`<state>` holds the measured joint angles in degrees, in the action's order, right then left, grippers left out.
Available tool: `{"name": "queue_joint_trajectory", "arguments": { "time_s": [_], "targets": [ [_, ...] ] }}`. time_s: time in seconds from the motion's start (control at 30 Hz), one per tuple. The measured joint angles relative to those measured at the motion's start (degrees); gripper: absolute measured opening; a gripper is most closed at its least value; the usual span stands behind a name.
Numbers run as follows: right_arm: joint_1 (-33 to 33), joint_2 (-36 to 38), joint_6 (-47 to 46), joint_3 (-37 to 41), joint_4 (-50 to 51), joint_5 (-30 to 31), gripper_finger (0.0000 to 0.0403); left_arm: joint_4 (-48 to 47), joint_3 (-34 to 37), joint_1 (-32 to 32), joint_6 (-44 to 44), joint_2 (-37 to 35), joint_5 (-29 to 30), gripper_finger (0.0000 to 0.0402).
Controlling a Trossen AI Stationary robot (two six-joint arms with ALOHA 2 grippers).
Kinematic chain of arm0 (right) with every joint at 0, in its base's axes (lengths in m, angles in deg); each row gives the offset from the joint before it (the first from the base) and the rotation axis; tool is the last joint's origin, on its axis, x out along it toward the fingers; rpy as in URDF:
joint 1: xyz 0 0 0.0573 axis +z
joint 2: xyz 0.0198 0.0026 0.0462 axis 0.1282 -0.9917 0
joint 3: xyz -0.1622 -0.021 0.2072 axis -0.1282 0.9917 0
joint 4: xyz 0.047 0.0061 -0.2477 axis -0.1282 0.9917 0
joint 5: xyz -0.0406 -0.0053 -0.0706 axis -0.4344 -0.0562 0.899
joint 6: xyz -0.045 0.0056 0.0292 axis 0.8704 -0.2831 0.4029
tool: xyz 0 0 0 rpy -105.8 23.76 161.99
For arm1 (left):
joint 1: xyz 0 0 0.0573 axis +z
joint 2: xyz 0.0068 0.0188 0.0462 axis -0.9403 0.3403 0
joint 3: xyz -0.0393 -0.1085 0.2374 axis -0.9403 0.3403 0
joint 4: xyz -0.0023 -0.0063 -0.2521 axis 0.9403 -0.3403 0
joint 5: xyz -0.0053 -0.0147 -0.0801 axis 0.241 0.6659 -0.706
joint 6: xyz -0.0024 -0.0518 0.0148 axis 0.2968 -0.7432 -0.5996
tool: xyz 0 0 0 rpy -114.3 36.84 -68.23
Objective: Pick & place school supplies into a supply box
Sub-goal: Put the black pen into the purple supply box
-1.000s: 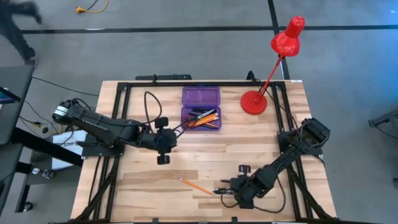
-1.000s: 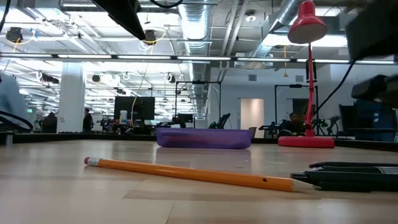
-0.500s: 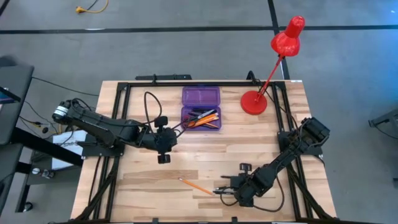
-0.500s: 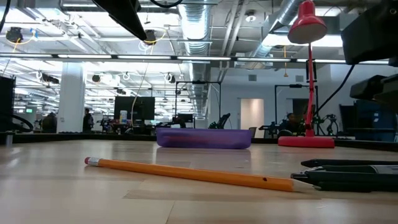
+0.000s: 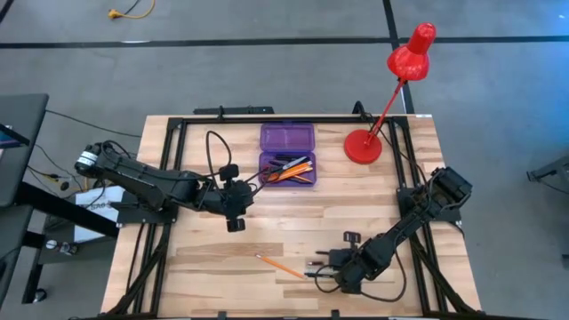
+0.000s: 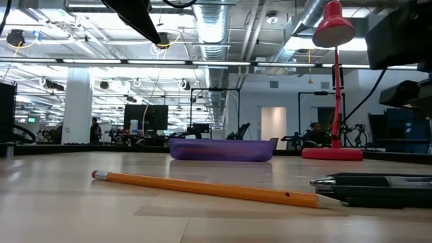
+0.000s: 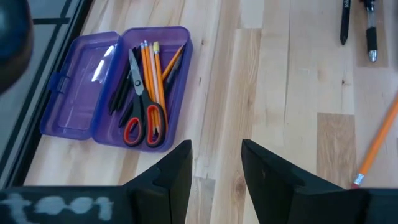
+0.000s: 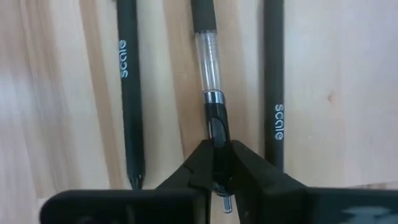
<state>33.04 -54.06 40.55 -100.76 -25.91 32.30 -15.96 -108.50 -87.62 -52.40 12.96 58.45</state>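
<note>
A red desk lamp (image 5: 391, 80) stands at the far right corner of the wooden counter (image 5: 293, 231), its base (image 5: 362, 147) on the wood and its shade (image 5: 411, 55) leaning out past the edge, well apart from both tools.

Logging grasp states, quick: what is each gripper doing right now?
Left gripper: open, empty, hovering over bare table near the box.
Right gripper: shut on the pen, low at the table.
</note>
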Motion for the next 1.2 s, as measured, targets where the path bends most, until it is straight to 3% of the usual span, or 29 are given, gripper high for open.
{"name": "queue_joint_trajectory", "arguments": {
  "time_s": [0.67,1.03,1.2],
  "targets": [
    [-5.41,11.68,2.75,0.14,0.76,8.97,0.001,-0.57,0.0,0.02,0.92,0.0,0.07,0.0128],
    [-21.58,15.13,16.15,0.05,0.52,8.84,0.0012,-2.28,0.0,-1.34,-0.6,0.0,-0.13,0.0128],
    [-30.98,15.1,23.04,0.04,-2.45,5.55,0.0011,-5.15,0.0,-3.38,-3.92,0.0,0.06,0.0128]
  ]
}}
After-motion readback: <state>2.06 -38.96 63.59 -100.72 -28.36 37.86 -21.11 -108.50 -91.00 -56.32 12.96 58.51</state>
